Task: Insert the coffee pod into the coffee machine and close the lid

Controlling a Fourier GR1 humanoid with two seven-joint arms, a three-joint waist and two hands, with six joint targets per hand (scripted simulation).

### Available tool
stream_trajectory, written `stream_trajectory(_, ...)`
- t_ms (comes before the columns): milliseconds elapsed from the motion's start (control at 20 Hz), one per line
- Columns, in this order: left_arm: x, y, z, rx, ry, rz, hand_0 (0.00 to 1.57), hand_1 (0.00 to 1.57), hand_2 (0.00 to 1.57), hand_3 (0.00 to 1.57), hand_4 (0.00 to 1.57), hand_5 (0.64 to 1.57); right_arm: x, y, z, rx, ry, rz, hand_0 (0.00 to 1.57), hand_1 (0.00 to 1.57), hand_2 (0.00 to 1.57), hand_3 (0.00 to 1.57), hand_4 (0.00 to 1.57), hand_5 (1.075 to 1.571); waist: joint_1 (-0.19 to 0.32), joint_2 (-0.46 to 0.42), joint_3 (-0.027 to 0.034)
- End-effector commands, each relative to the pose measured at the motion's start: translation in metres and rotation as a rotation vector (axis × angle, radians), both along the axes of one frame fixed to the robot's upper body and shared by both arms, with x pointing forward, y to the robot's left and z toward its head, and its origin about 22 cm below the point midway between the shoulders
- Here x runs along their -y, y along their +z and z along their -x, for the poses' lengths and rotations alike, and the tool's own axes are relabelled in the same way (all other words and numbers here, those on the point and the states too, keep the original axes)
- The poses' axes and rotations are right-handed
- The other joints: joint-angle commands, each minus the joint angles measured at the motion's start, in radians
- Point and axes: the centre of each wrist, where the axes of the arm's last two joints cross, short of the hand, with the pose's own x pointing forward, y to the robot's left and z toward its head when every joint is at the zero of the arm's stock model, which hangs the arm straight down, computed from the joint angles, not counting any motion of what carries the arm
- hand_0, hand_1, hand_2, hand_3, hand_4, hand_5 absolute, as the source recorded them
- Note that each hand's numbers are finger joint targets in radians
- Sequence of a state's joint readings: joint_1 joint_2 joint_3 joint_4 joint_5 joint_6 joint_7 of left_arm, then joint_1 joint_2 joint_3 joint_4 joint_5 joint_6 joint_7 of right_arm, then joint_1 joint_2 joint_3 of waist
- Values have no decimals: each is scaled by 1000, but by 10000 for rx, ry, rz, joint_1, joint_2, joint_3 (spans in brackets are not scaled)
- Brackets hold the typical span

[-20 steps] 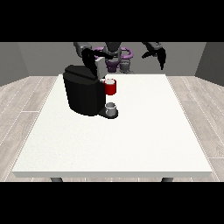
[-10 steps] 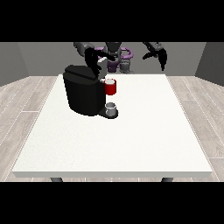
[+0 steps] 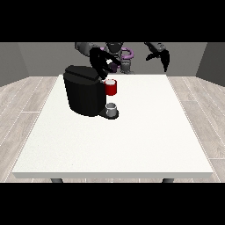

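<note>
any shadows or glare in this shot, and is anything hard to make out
Front view: even, soft light, no glare on the white table; no clear cast shadow apart from darkness under the coffee machine. The machine's black body swallows its detail, and the hand at the view's left merges with it, so its fingers are unclear.

Black matt plastic coffee machine (image 3: 83, 94); glossy red pod holder (image 3: 111, 87); small grey metallic-looking cup (image 3: 111, 110); smooth white matt tabletop (image 3: 132, 140); pale wood-plank floor (image 3: 22, 101).
</note>
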State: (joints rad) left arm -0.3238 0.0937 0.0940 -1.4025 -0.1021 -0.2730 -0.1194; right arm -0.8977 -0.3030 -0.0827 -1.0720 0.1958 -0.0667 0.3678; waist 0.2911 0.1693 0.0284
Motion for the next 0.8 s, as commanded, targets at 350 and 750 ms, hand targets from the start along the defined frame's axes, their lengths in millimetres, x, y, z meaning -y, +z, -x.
stream_trajectory(350, 24, 20, -13, 646, -986, 77, 0, 0, 0, 0, 426, 1571, -45, 65, 13, 2219, 1574, 246, 0, 0, 0, 0, 0, 1571, 1850, 627, -270)
stream_trajectory(750, 39, 39, -25, 1192, -2050, -14, 0, 0, 0, 0, 203, 1571, -23, 107, 20, 3005, 1051, 145, 0, 0, 0, 0, 0, 1571, 2914, 1579, -275)
